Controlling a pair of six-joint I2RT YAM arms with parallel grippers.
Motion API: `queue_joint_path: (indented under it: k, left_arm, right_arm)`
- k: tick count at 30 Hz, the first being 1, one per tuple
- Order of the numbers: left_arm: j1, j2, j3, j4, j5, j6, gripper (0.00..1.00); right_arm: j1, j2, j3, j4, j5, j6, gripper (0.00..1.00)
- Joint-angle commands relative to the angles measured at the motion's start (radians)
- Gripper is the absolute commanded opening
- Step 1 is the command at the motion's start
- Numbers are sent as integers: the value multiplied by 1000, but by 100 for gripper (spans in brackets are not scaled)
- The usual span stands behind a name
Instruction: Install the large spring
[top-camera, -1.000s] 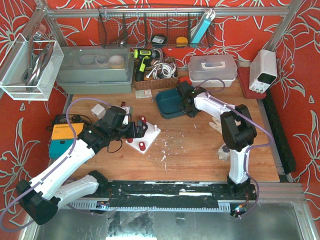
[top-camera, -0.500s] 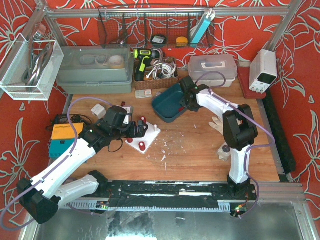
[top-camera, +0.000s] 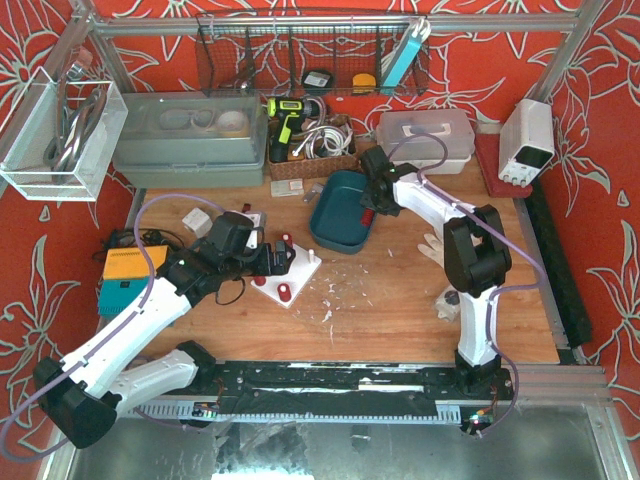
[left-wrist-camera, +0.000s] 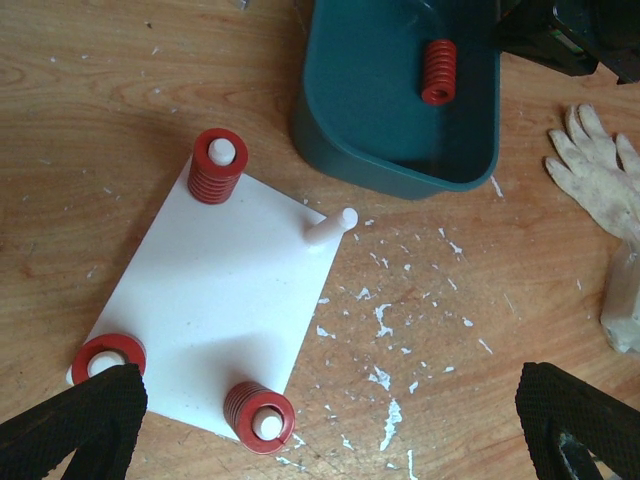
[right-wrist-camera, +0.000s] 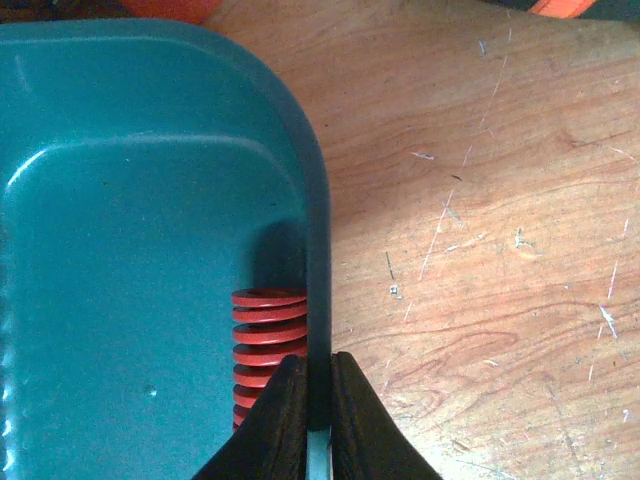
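Pinching the rim of the teal tray (right-wrist-camera: 316, 240) beside the large spring (right-wrist-camera: 268, 335), the right gripper (right-wrist-camera: 318, 378) clamps tight; the left gripper (left-wrist-camera: 325, 425) has its jaws wide apart.

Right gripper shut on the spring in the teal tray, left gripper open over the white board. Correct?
One thing is off: the right gripper is shut on the rim of the tray, not on the spring, which lies loose inside against that wall. The right wrist view shows it. The rest stands.

Right gripper (top-camera: 372, 207) touches the teal tray (top-camera: 338, 212) at its rim.
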Motion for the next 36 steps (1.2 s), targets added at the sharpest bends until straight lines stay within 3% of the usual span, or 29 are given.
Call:
queue_joint_path:
  k: [1, 8, 17, 29, 36]
  left_arm:
    - [4, -22, -10, -8, -22, 25, 100]
    - [4, -18, -7, -6, -27, 41, 100]
    - [4, -10, 7, -7, -23, 40, 100]
    - [4, -91, 9, 72, 99, 54, 100]
    - [5, -133, 5, 80, 100, 61, 100]
  right_arm:
    - [-8, 35, 53, -46, 41, -44, 14]
    - [-4, 25, 207, -168, 1, -47, 39]
    - [53, -3, 181, -206, 26, -34, 50]
    - [102, 135, 281, -262, 55, -64, 49]
    - [122, 235, 369, -386, 114, -17, 48]
